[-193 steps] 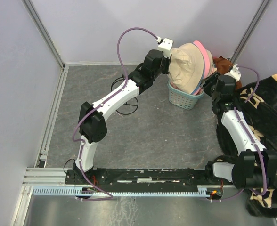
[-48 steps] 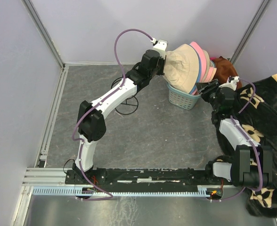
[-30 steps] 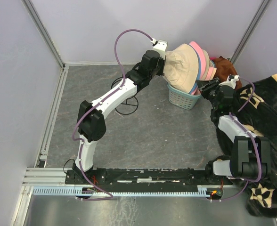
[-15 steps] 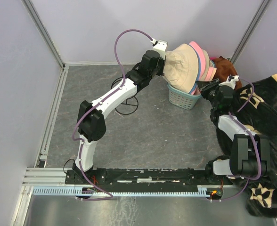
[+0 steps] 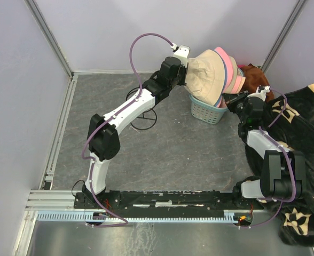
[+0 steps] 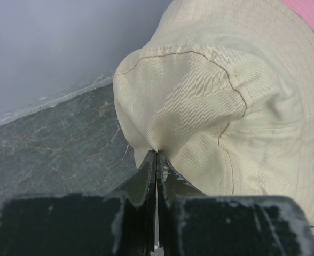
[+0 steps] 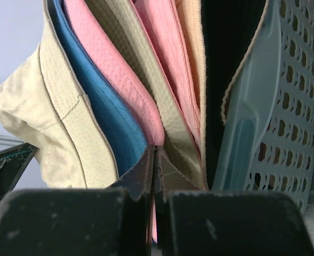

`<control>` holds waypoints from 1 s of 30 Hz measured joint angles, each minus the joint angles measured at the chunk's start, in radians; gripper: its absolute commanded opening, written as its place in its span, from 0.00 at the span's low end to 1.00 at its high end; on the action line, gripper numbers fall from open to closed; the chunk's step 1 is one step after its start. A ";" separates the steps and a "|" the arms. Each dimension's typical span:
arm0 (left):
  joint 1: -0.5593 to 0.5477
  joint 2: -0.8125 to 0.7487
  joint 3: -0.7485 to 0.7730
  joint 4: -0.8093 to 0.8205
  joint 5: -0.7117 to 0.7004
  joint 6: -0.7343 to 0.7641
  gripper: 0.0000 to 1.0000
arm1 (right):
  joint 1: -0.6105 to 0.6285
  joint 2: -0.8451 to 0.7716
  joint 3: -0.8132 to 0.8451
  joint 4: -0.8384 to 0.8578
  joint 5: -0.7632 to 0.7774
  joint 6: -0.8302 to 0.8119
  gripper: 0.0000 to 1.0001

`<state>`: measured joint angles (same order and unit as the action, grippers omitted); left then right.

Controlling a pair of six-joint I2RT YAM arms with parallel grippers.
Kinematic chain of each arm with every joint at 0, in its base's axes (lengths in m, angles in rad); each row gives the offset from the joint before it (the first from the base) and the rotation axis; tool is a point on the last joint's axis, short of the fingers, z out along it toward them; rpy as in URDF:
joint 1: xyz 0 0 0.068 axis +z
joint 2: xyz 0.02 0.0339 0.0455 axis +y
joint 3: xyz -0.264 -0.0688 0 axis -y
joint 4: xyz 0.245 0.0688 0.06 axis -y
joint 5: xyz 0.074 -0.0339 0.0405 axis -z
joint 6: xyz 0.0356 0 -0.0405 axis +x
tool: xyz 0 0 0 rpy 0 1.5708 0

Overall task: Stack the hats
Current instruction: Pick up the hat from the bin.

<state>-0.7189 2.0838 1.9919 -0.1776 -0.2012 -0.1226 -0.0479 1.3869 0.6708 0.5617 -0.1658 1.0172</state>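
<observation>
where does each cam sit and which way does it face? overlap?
Top external: above and behind the bases, looking down at the table; both arms, left tool and right tool at the hats.
Left wrist: on left arm, facing the beige hat's crown; own fingers pinch it.
Right wrist: on right arm, facing hat brims beside the teal basket; own fingers shut.
Shared: all see the beige hat.

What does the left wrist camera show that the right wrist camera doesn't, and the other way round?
Left wrist only: a close view of the left pincer shut on the crown of the beige hat, with grey floor behind. Right wrist only: the right pincer shut among hat brims seen edge-on, apparently on the pink hat, beside a blue brim and the basket. Both: the beige hat and a shut pincer.
</observation>
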 measured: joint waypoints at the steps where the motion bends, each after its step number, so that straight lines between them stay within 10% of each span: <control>1: 0.000 -0.001 0.000 0.000 0.002 0.000 0.03 | 0.000 0.000 0.000 0.000 0.000 0.000 0.01; 30: -0.009 -0.072 0.130 -0.076 0.094 -0.025 0.03 | -0.005 -0.043 0.017 -0.126 0.001 -0.024 0.01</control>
<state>-0.7277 2.0113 2.1216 -0.2531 -0.1074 -0.1474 -0.0532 1.3434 0.6876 0.4358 -0.1650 0.9928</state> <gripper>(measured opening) 0.034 0.017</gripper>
